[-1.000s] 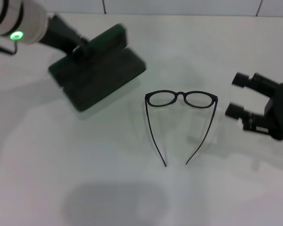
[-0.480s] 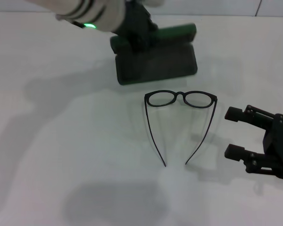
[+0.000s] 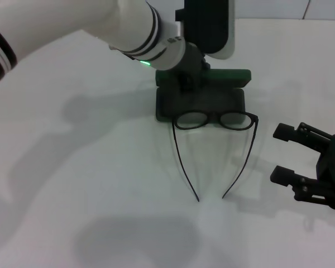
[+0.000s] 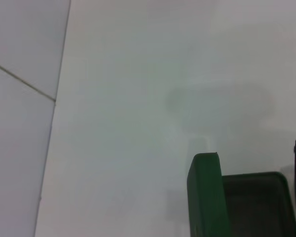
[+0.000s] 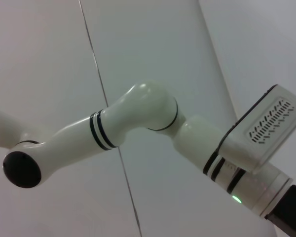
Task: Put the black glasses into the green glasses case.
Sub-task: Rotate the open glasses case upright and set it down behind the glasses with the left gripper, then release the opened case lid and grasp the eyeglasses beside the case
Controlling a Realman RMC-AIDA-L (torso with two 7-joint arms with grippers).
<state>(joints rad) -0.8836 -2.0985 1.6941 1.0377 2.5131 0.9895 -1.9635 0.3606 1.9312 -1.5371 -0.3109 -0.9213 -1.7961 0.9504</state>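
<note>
- A plain white table (image 3: 72, 184) is seen carrying everything; pale wall panels with thin seams are seen behind it in the head view.
- The left pincer (image 3: 191, 75) is reached across from the left and is set on the far, lid side of the green glasses case (image 3: 204, 100); its fingers are closed on the case.
- The case is seen open, with its green lid raised at the back and its dark lining facing up.
- The black glasses (image 3: 215, 145) are laid on the table, lenses overlapping the near edge of the case, temple arms unfolded and pointed toward the robot.
- The right pincer (image 3: 287, 156) is held spread and empty, near the right temple arm but apart from it.
- One pair of glasses, one case and two pincers are counted.
</note>
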